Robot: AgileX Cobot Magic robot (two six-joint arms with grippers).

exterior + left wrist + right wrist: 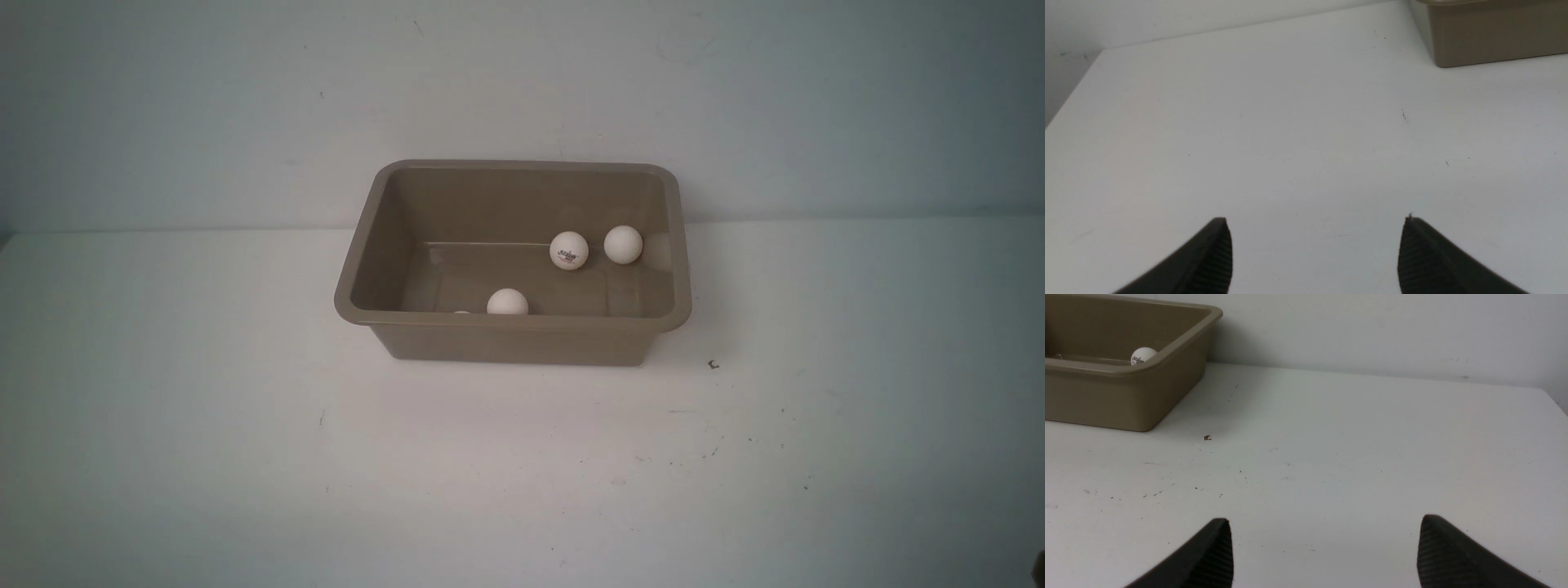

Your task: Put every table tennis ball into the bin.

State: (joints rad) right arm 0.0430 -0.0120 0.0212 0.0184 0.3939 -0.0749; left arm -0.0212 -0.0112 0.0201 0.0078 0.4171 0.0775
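Bin [513, 339] sits at table [245, 449] centre, far side, with three table tennis balls [569, 250] clearly inside, maybe a fourth sliver at the near wall. Left gripper [1316, 253] and right gripper [1325, 551] both spread wide, empty, over bare table.

bin [513, 335] on white table [245, 457] | 3 balls inside clearly seen: logo ball [569, 250], plain ball [623, 244], near-wall ball [507, 302]
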